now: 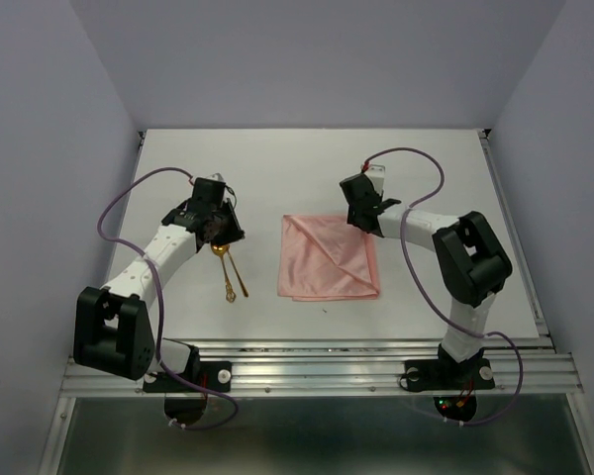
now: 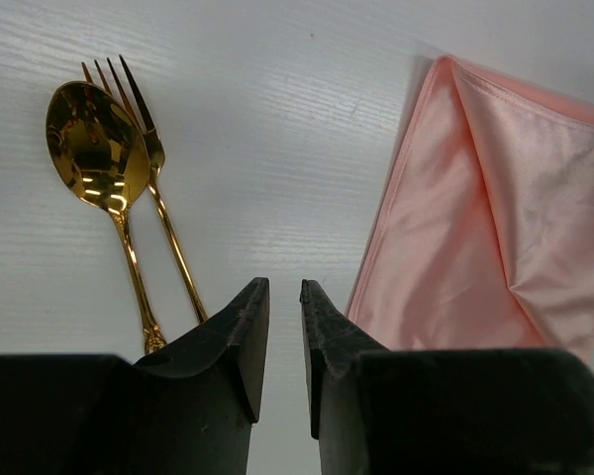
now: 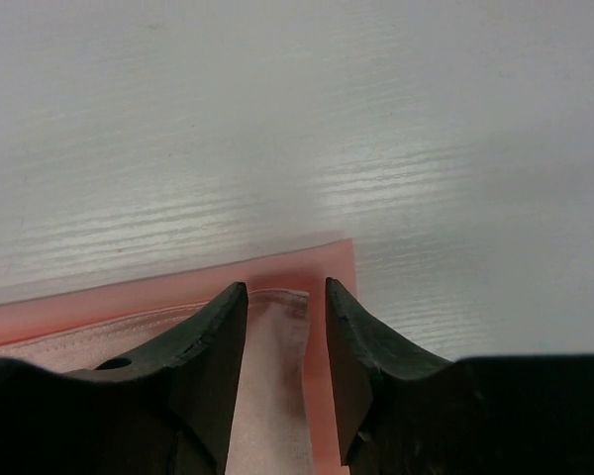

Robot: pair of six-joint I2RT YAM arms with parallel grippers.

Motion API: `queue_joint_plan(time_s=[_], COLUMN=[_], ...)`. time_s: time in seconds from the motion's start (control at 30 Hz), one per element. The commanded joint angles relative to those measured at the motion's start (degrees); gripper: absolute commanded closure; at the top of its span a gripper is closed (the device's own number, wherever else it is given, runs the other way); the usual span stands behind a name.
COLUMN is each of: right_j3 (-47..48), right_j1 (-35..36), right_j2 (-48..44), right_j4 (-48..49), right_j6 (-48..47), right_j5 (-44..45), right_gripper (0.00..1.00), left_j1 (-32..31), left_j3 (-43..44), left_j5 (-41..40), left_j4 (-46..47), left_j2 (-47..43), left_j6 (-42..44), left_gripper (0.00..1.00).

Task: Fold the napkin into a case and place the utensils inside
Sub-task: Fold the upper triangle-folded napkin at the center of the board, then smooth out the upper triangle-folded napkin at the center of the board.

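Closest to the lens in the overhead view were the two arm bases along the bottom edge. Beyond them the left jaws hung over the heads of the utensils (image 1: 232, 274), which lay side by side left of centre, handles running down the frame. The napkin (image 1: 329, 259) lay flat at centre on the bench (image 1: 426, 168), folded to a rough square with a diagonal crease, not yet a case. The right jaws stood at its upper right corner, so the right arm was nearer the cloth and the left arm nearer the cutlery.

From the left wrist, the left jaws filled the bottom edge, parted by a narrow gap and holding nothing. The spoon (image 2: 97, 148) and fork (image 2: 174, 249) lay up and left of them, close together, their long axes running up the frame and leaning slightly left. The napkin (image 2: 495, 208) took the right side, apart from both.

From the right wrist, the right jaws were spread, with the napkin's (image 3: 129, 297) corner directly under the gap and nothing pinched.
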Motion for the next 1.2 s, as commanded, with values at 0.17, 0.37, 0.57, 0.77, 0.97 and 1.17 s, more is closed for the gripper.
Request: queue_joint_plan(time_s=[0.17, 0.37, 0.57, 0.77, 0.97, 1.17], right_j3=[-2.8, -10.1, -18.6, -26.0, -29.4, -30.1], right_j1=[-0.3, -0.3, 0.3, 3.5, 11.5, 14.3], right_j2=[-12.3, -21.1, -30.0, -37.6, -38.9, -35.8], right_j4=[0.7, -1.3, -6.3, -9.4, -10.3, -11.0], right_j6=[1.7, 5.6, 9.2, 11.2, 14.1, 18.1], right_j5=[0.7, -7.5, -15.4, -22.8, -22.7, -17.5], right_gripper=[0.57, 0.62, 0.76, 0.76, 0.76, 0.78], left_j1=[-3.1, -8.6, -11.4, -12.3, -13.1, -13.1], left_j3=[2.7, 9.4, 18.1, 23.7, 28.0, 31.1], left_j5=[3.3, 4.0, 6.5, 9.1, 10.1, 9.8], left_j4=[1.9, 3.2, 4.1, 5.1, 5.6, 4.8], left_j2=[3.5, 11.5, 20.9, 27.3, 33.8, 37.4], left_j6=[-0.3, -2.4, -3.3, -3.0, -2.3, -1.5], left_gripper=[0.69, 0.7, 0.79, 0.9, 0.91, 0.91])
